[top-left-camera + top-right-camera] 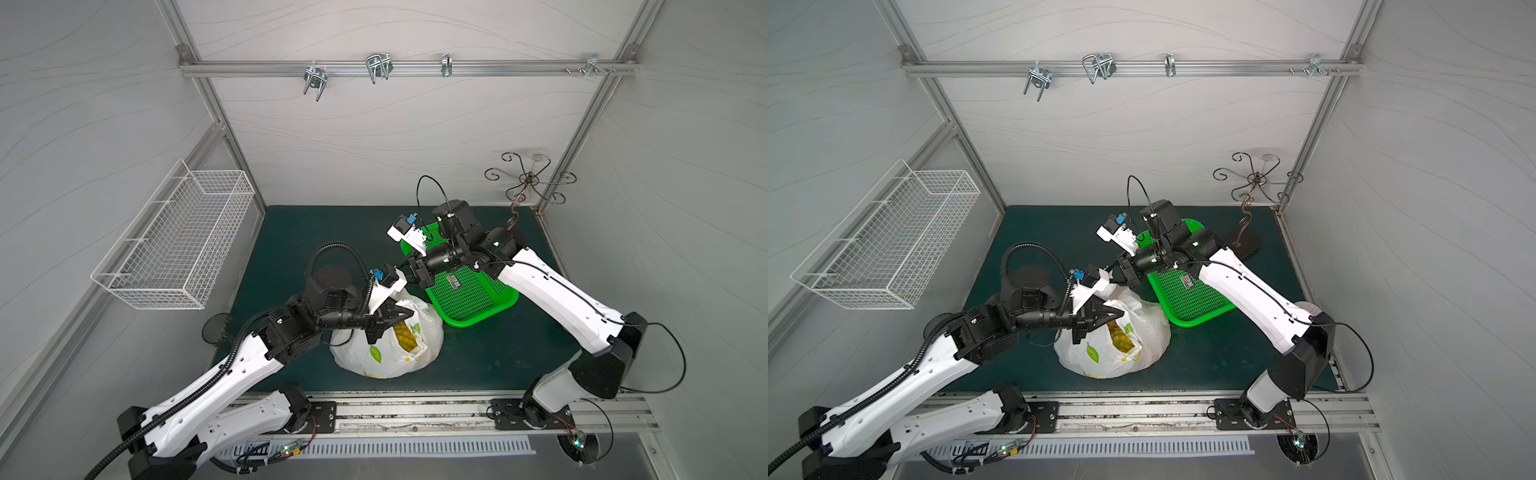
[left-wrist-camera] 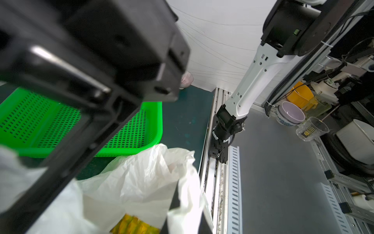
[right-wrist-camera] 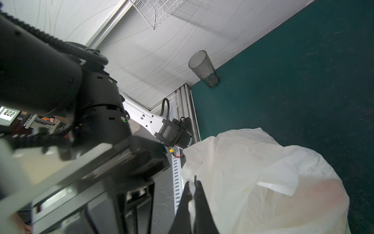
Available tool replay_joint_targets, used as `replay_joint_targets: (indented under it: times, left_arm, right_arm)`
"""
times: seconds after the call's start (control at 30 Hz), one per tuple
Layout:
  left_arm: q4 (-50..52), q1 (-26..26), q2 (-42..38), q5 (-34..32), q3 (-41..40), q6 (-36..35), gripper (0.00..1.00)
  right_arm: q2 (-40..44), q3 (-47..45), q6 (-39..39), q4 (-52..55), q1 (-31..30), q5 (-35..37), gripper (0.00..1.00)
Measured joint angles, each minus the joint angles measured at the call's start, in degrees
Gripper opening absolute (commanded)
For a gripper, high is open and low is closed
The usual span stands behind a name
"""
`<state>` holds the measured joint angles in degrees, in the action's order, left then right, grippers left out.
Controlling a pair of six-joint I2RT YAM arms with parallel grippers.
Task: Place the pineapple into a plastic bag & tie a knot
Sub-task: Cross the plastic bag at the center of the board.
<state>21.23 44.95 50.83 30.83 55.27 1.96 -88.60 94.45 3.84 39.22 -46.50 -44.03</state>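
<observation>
- Left gripper is clamped on the plastic bag at its mouth; right gripper is clamped on its film.
- Pineapple is bagged, near the mat's front edge.
- Knot is not yet tied.

A dark green mat is covering the booth's floor. Evenly lit pale wall panels, veined with thin wavy lines, are rising from its far edge and both side edges. High above the mat's far edge an aluminium rail is carrying several metal hooks, a white wire basket is hanging on the wall above its left edge, and a curly wire stand is standing at its far right corner. An aluminium track is running along the mat's near edge, and a dark glass tumbler is standing at its left edge against the wall.
</observation>
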Motion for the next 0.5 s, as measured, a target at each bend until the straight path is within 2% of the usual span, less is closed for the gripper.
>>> replay_joint_targets:
  times: [0.17,0.5]
  left_arm:
    - [-4.9,-5.0,-2.6,3.2,-4.3,5.4,0.00]
    - [-7.1,-7.7,-4.3,4.8,-6.2,9.6,0.00]
  right_arm:
    - [1.6,-3.1,-0.3,-1.4,0.0,0.6,0.00]
    - [3.1,-4.5,-1.2,-1.7,0.0,3.1,0.00]
